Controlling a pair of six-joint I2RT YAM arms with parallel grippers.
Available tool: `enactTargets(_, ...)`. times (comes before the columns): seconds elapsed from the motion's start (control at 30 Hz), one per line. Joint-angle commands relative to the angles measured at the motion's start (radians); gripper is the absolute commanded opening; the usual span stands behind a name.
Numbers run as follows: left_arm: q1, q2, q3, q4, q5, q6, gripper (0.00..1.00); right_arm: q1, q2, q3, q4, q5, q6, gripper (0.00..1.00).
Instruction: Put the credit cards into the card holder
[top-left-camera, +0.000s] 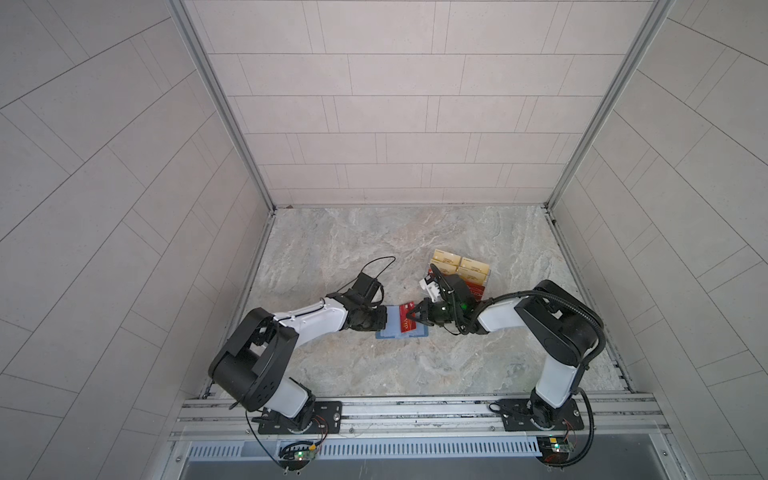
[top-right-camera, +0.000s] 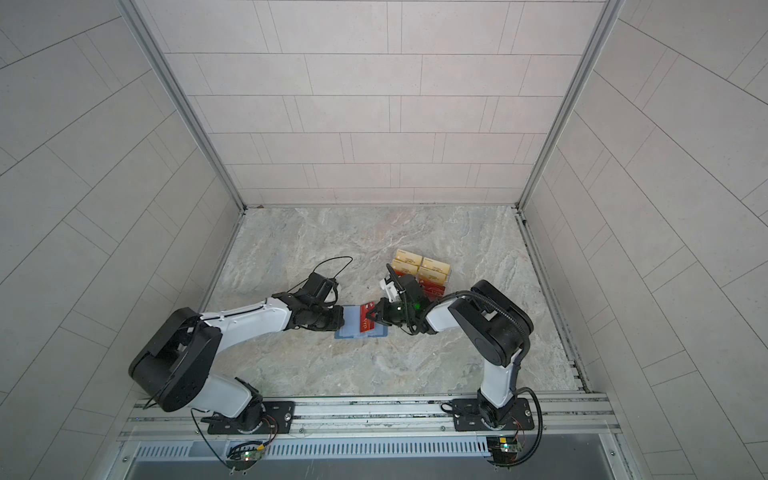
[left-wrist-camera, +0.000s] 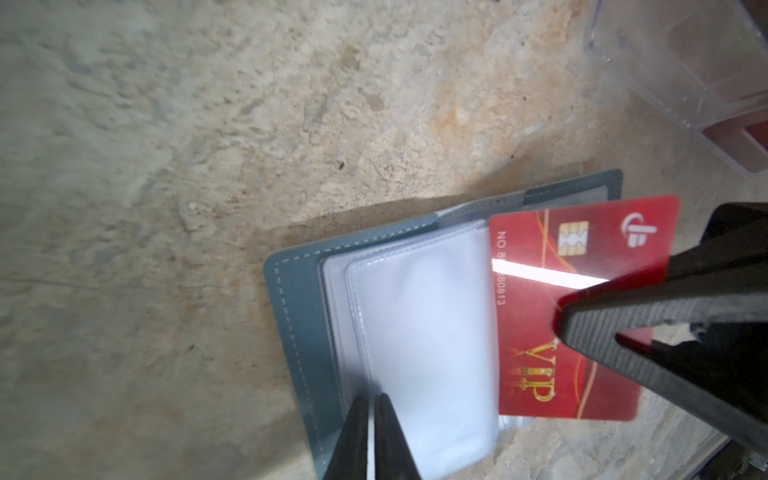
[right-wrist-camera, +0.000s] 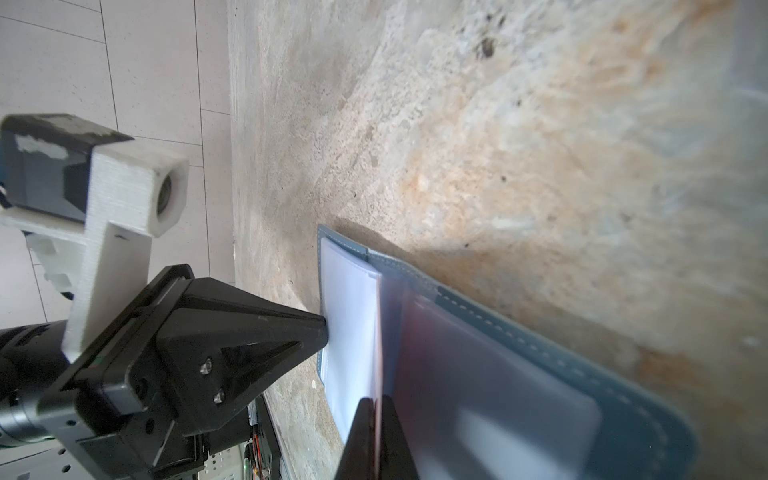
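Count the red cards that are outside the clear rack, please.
1: the red card, pinched by the right end effector over the open card holder. Others may be hidden in the rack.

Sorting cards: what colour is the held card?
The card is red with gold lettering, best in the left wrist view.

Looking at a grey-beige marbled stone tabletop (top-left-camera: 353, 249) here, veiny and a bit rusty-orange in spots up close. Carrying a slate-blue card holder (top-left-camera: 390, 324) toward the front middle, lying flat and spread open, pale clear sleeves facing up. Also carrying a clear acrylic tiered rack (left-wrist-camera: 681, 70), standing near it but not touching, further back and to the right in both top views, holding gold-yellow cards (top-left-camera: 461, 266) at the back and red cards (top-left-camera: 478, 291) in front.
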Motion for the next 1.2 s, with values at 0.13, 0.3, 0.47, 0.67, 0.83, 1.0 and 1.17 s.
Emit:
enactTargets(0.13, 0.004, -0.017, -0.021, -0.029, -0.006, 0.013, 0.11, 0.007, 0.016, -0.019, 0.073, -0.006, 0.048, 0.0)
enactTargets(0.3, 0.006, -0.02, -0.018, -0.034, -0.012, 0.015, 0.11, 0.006, 0.016, -0.024, 0.083, -0.006, 0.052, 0.0)
enactTargets(0.47, 0.008, -0.019, -0.024, -0.034, -0.01, 0.017, 0.1, 0.007, 0.016, -0.037, 0.101, -0.006, 0.062, 0.0)
enactTargets(0.67, 0.008, -0.023, -0.024, -0.036, -0.01, 0.016, 0.1, 0.015, 0.032, -0.03, 0.129, -0.013, 0.073, 0.0)
enactTargets(0.83, 0.009, -0.028, -0.026, -0.036, -0.01, 0.015, 0.11, 0.02, 0.035, -0.034, 0.144, -0.011, 0.075, 0.0)
enactTargets(1.0, 0.009, -0.027, -0.027, -0.036, -0.01, 0.017, 0.1, 0.024, 0.033, -0.046, 0.181, -0.012, 0.088, 0.0)
enactTargets(1.17, 0.01, -0.032, -0.03, -0.037, -0.013, 0.018, 0.1, 0.024, 0.034, -0.051, 0.206, -0.01, 0.099, 0.0)
